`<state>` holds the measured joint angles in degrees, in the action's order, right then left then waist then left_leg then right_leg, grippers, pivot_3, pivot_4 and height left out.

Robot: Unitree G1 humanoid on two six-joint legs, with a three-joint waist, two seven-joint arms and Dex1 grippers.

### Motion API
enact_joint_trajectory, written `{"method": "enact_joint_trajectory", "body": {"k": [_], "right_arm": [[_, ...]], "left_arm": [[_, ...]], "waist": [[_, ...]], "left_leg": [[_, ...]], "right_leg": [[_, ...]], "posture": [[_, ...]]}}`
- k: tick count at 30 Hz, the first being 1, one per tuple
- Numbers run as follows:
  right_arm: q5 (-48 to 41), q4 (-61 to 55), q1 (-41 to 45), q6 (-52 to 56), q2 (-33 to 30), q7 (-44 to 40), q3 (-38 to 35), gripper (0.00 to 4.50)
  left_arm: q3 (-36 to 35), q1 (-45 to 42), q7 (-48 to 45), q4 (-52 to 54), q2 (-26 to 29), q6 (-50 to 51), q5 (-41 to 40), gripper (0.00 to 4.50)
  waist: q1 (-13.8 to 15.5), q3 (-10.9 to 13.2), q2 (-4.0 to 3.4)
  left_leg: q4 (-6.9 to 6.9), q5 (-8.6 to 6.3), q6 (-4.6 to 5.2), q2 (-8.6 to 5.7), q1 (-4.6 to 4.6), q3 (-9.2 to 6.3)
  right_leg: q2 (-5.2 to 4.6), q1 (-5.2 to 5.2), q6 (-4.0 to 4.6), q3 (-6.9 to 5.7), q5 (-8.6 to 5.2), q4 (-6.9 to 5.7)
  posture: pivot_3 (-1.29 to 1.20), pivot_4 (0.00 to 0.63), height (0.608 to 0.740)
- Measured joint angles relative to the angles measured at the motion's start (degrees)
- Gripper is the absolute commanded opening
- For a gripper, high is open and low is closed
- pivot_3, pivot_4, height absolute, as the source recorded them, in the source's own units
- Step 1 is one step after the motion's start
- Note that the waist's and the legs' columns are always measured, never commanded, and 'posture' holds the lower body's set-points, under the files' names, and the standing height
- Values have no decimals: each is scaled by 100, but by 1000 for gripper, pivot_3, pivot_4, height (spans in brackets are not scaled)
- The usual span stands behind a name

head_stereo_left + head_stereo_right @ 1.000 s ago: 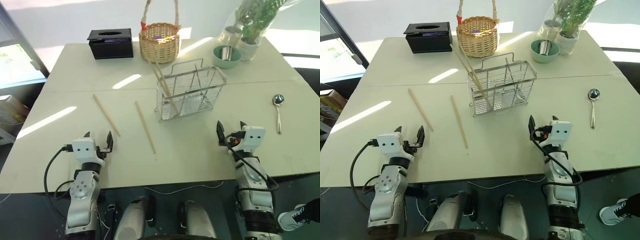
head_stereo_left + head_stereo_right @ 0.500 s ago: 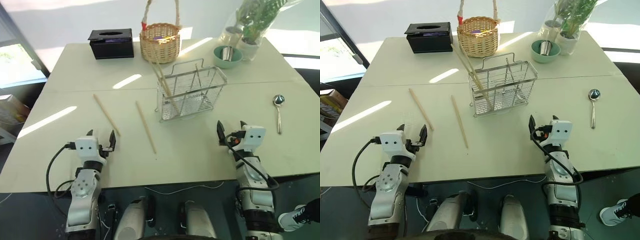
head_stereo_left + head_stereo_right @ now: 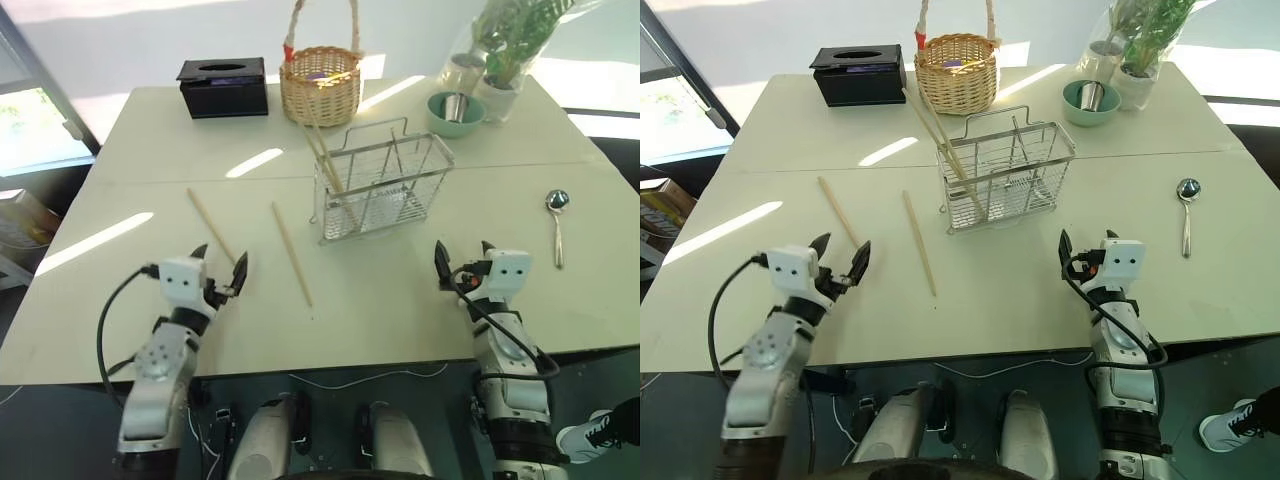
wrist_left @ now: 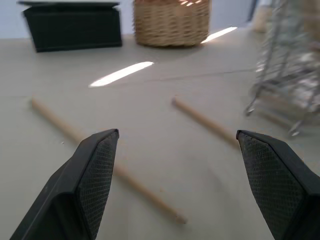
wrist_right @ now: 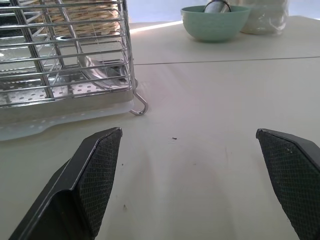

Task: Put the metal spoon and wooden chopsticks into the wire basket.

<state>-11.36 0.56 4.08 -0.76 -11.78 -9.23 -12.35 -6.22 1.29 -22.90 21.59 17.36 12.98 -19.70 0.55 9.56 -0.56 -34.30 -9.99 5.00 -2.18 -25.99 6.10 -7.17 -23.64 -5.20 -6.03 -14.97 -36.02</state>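
Currently, the left gripper point(image 3: 220, 267), jaws spread wide, faces two long pale wooden chopsticks point(image 3: 291, 253) lying flat at its 12 to 1 o'clock, long axes running away toward 11. The silver wire basket point(image 3: 381, 180) stands beyond. The right gripper point(image 3: 462, 259), jaws apart and empty, has the small shiny metal spoon point(image 3: 556, 224) at 2 o'clock.

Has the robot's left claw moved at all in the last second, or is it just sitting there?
Yes. The left gripper, jaws open, has swung toward the nearer chopstick on the table; its fingertips now sit closer to that stick's near end.
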Motion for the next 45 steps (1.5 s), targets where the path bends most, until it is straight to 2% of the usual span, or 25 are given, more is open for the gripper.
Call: {"method": "enact_joint_trajectory", "body": {"k": [3, 6, 11, 15, 20, 26, 30, 38, 45], "right_arm": [[2, 21, 76, 40, -20, 1, 1, 4444], [-8, 21, 115, 173, -38, 19, -1, 4444], [-35, -239, 232, 816, -150, 159, -48, 4444], [150, -836, 481, 2198, -758, 469, -92, 4444], [53, -1242, 1126, 4127, -1061, 960, -737, 4444], [51, -976, 1812, 4854, -1718, 882, -886, 4444], [141, 152, 2275, 4718, -2110, 611, -781, 4444], [345, 2500, 3010, 3853, -2472, 209, -590, 4444], [794, 3999, 3583, 3011, -2699, 493, -357, 4444]], "left_arm": [[11, -495, -851, 374, 901, 735, -731, 4006], [9, -1054, -1503, 431, 1531, 1309, -1331, 4006], [56, -1856, -2384, 404, 2164, 1983, -2020, 4006], [326, -2346, -2867, 291, 2411, 2281, -2154, 4006], [595, -2690, -2981, 154, 2235, 2300, -2076, 4006], [753, -2691, -2901, 155, 1979, 2261, -1980, 4006], [734, -2679, -2615, 173, 1695, 2215, -1940, 4006], [588, -2553, -2305, 456, 1714, 2203, -1932, 4006], [380, -2253, -1973, 735, 1742, 2336, -2034, 4006]], "waist": [[-9, 1, -2], [-6, 2, -3], [-10, 4, -6], [5, 6, -11], [7, 6, -10], [-8, 12, -4], [3, 22, 10], [-7, 30, 18], [-23, 32, 20]], "left_leg": [[8, 5, -9, 0, 28, 0], [21, 11, -18, 0, 47, 0], [42, 41, -68, 0, 53, 0], [48, 47, -78, 1, 51, 1], [52, 49, -80, 2, 50, 0], [44, 49, -78, 3, 37, 3], [21, 47, -72, 4, 37, 3], [11, 45, -63, 4, 35, 3], [6, 45, -63, 4, 37, 2]], "right_leg": [[4, 17, 1, 1, -1, 0], [8, 27, 3, 3, -1, 0], [12, 22, 18, 6, -10, -1], [10, 18, 27, 6, -15, -2], [8, 19, 35, 6, -19, 0], [5, 35, 32, 2, -18, -1], [4, 50, 28, -2, -15, 0], [4, 55, 7, -6, -4, -2], [5, 62, 5, -9, -3, -3]], "posture": [[0, 150, 740], [0, 150, 740], [0, 150, 740], [0, 150, 740], [0, 150, 740], [0, 150, 740], [0, 150, 740], [0, 150, 740], [0, 150, 740]]}}
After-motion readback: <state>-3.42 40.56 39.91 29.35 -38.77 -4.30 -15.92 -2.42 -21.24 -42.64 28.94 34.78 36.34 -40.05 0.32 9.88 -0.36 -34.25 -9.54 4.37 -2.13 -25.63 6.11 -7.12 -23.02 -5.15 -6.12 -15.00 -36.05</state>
